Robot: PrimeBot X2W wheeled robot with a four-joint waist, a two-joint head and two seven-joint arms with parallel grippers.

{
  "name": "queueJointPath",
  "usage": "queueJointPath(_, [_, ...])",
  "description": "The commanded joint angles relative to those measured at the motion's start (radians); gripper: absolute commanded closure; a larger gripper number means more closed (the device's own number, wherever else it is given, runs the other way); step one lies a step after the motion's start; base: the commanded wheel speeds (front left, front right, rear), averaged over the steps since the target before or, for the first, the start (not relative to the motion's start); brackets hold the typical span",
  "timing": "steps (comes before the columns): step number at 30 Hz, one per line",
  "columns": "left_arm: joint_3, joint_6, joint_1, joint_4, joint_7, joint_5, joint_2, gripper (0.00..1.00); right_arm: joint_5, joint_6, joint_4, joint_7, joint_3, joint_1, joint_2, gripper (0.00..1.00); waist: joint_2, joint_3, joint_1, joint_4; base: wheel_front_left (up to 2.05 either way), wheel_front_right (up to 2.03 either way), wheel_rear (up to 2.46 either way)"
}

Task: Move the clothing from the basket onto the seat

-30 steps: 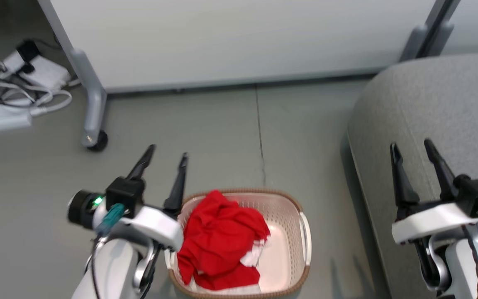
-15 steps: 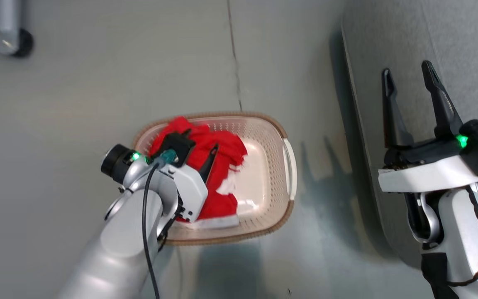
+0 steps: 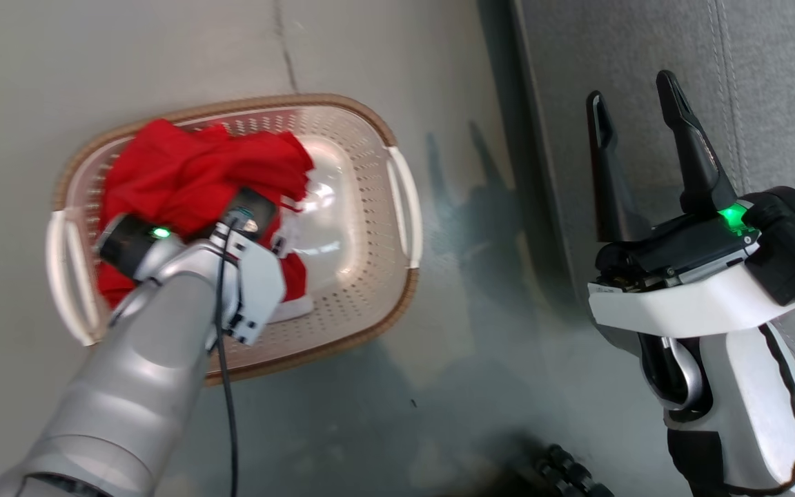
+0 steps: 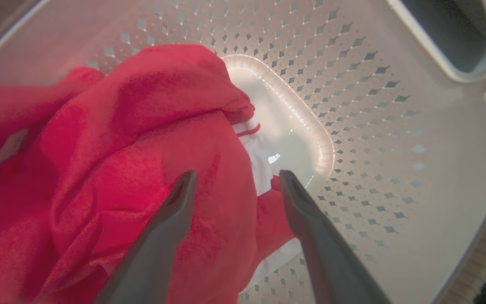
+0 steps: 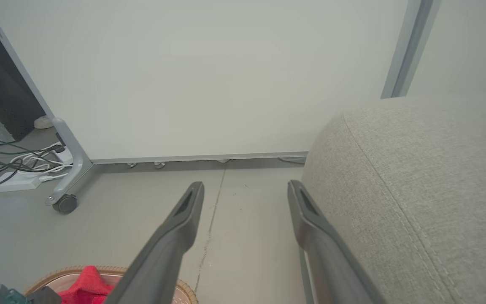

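The red clothing lies bunched in the left half of the cream basket on the floor. My left arm reaches down into the basket, and its wrist hides the fingers in the head view. In the left wrist view my left gripper is open, with its fingers straddling a fold of the clothing and its white trim, above the perforated basket. My right gripper is open and empty over the edge of the grey seat. The right wrist view shows the right gripper beside the seat.
A white panel on grey legs with a caster stands beyond the basket. Cables and a power strip lie at its left. A narrow strip of grey floor separates basket and seat.
The head camera has tilted down and moved closer. My left gripper has dropped from beside the basket rim into the basket, onto the clothing. The right gripper stays open by the seat.
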Motion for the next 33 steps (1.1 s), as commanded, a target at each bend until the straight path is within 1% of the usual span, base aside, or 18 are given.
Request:
queueJointPath(1, [-0.006,0.019,-0.032,0.024,0.007,0.012,0.027,0.00,0.031,0.002,-0.023,-0.007,0.011,0.002,0.002,0.00,0.0000,0.068,0.0000,-0.072,0.00,0.00,0.00])
queueJointPath(5, [-0.018,0.055,-0.061,0.057,0.030,0.026,0.073,0.00,0.071,0.002,-0.056,-0.007,0.033,0.006,0.002,0.00,0.0000,0.100,0.0000,-0.108,0.00,0.00,0.00])
queueJointPath(9, [-0.017,0.077,-0.073,0.074,0.083,0.022,0.110,0.00,0.097,0.002,-0.075,-0.007,0.047,0.007,0.002,0.00,0.0000,0.125,0.0000,-0.133,0.00,0.00,0.00])
queueJointPath(10, [-0.022,0.080,-0.076,0.077,0.097,0.027,0.116,0.36,0.103,0.002,-0.079,-0.007,0.048,0.006,0.002,0.00,0.0000,0.129,0.0000,-0.138,0.00,0.00,0.00])
queueJointPath(11, [-0.025,0.085,-0.080,0.078,0.105,0.028,0.120,0.87,0.108,0.002,-0.081,-0.007,0.049,0.006,0.002,0.00,0.0000,0.132,0.0000,-0.141,0.00,0.00,0.00])
queueJointPath(12, [-0.027,0.090,-0.081,0.080,0.120,0.027,0.123,1.00,0.112,0.002,-0.082,-0.007,0.048,0.007,0.002,0.00,0.0000,0.134,0.0000,-0.143,0.00,0.00,0.00])
queueJointPath(16, [-0.032,0.107,-0.084,0.083,0.119,0.025,0.123,1.00,0.119,0.002,-0.076,-0.007,0.041,0.005,0.002,0.00,0.0000,0.127,0.0000,-0.139,0.00,0.00,0.00])
queueJointPath(19, [-0.018,0.120,-0.084,0.073,0.068,0.005,0.101,1.00,0.106,0.002,-0.069,-0.007,0.032,0.006,0.002,0.00,0.0000,0.100,0.0000,-0.120,0.00,0.00,0.00])
queueJointPath(21, [-0.004,0.121,-0.072,0.063,0.021,-0.016,0.084,1.00,0.093,0.002,-0.062,-0.007,0.028,0.009,0.001,0.00,0.0000,0.071,0.0000,-0.102,0.00,0.00,0.00])
queueJointPath(25, [0.018,0.104,-0.034,0.049,-0.069,-0.057,0.046,1.00,0.059,0.002,-0.041,-0.007,0.017,0.023,0.001,0.00,0.0000,0.000,0.0000,-0.055,0.00,0.00,0.00])
queueJointPath(26, [0.018,0.104,-0.034,0.049,-0.069,-0.057,0.046,1.00,0.059,0.002,-0.041,-0.007,0.017,0.023,0.001,0.00,0.0000,0.000,0.0000,-0.055,0.00,0.00,0.00])
queueJointPath(27, [0.026,0.098,-0.024,0.044,-0.092,-0.069,0.037,1.00,0.049,0.002,-0.034,-0.007,0.014,0.027,0.001,0.00,0.0000,-0.020,0.0000,-0.042,0.00,0.00,0.00])
queueJointPath(33, [0.044,0.046,0.056,0.013,-0.200,-0.132,-0.007,1.00,-0.012,0.002,0.016,-0.007,-0.010,0.065,0.000,0.00,0.0000,-0.148,0.0000,0.037,0.00,0.00,0.00])
